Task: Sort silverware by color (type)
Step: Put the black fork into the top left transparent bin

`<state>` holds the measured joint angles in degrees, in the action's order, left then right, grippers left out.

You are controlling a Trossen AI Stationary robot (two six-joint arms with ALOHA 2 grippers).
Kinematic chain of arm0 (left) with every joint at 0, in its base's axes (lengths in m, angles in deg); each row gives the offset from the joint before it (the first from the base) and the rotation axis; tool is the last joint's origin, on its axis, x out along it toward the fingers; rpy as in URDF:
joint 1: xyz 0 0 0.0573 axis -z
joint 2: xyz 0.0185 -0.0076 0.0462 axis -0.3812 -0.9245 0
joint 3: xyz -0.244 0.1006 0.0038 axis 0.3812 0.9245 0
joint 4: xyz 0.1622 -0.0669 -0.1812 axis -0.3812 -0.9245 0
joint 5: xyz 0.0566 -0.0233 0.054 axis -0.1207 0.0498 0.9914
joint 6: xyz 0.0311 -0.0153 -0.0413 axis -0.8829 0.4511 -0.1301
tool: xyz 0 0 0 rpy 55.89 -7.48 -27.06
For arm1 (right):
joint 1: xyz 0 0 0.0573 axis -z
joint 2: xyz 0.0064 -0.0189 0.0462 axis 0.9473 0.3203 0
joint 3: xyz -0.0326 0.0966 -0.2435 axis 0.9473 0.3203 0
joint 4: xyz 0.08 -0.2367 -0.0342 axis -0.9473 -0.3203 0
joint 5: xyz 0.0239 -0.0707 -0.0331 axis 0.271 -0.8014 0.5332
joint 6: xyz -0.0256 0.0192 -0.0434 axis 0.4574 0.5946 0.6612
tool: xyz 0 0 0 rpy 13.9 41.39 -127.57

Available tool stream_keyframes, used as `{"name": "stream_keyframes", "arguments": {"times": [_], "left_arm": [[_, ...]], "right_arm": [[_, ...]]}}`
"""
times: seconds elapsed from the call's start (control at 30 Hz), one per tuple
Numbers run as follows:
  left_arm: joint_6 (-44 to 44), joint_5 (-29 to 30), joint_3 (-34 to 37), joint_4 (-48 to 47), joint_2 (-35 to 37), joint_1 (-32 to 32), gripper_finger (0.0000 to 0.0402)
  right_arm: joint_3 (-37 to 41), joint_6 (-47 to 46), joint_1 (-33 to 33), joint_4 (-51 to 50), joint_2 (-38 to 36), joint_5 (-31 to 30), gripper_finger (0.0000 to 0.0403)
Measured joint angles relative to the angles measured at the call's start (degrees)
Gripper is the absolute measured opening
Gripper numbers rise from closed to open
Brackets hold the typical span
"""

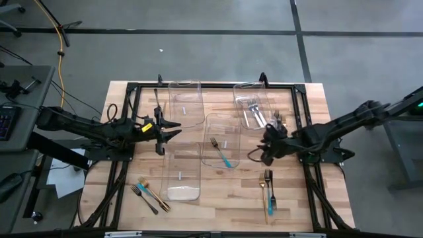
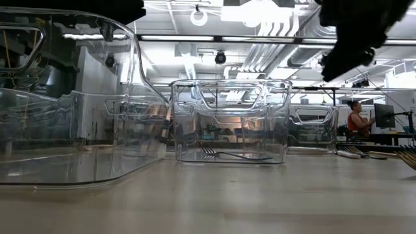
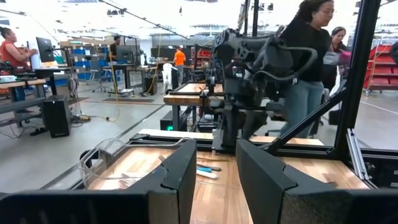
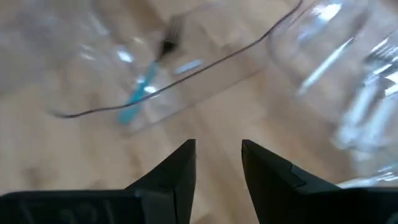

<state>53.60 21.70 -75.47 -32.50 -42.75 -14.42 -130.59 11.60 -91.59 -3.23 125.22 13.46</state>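
Nearest the lens: right gripper (image 4: 217,163), fingers parted, empty. Just ahead and below, teal-handled slim fork (image 4: 140,87) in clear rectangular plastic bin (image 4: 205,65). Left gripper (image 3: 214,180) across the bin, likewise parted and empty. Risk: clipping the bin rim while descending, shoving it aside. Underneath, pale wooden tabletop (image 1: 225,198); beyond, busy workshop with people.

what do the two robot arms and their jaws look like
Both arms are dark, nearly black, and built from jointed segments. The left gripper carries a small yellow marking just behind it on the wrist. The right gripper is all dark, with a thin dark cable looping beside it. In the wrist views the jaws are matte black, angular wedges.
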Motion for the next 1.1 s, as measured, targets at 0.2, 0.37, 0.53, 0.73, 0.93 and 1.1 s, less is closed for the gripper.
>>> {"name": "stream_keyframes", "arguments": {"times": [0.2,0.37,0.53,0.73,0.93,1.1], "left_arm": [[0.0,0.0,0.0,-0.1,0.0,0.0,0.0106],[0.0,0.0,0.0,-0.1,0.0,0.0,0.0106],[0.0,0.0,0.0,-0.2,0.0,0.0,0.0106],[0.0,0.0,0.0,-0.2,0.0,0.0,0.0106],[-1.5,0.1,0.0,-0.2,0.2,0.0,0.0106],[1.0,-1.7,0.0,-0.8,3.1,0.0,0.0106]], "right_arm": [[7.0,-16.1,-1.5,10.4,-3.9,17.6,0.0124],[7.1,-26.9,-4.3,9.6,2.1,27.6,0.0124],[3.4,-31.9,-7.7,7.4,12.0,34.3,0.0124],[-4.4,-34.5,-9.5,-7.8,23.0,35.2,0.0124],[-8.8,-32.4,-9.4,-12.8,29.2,35.8,0.0124],[-10.8,-31.1,-9.5,-12.7,29.9,35.2,0.0124]]}}
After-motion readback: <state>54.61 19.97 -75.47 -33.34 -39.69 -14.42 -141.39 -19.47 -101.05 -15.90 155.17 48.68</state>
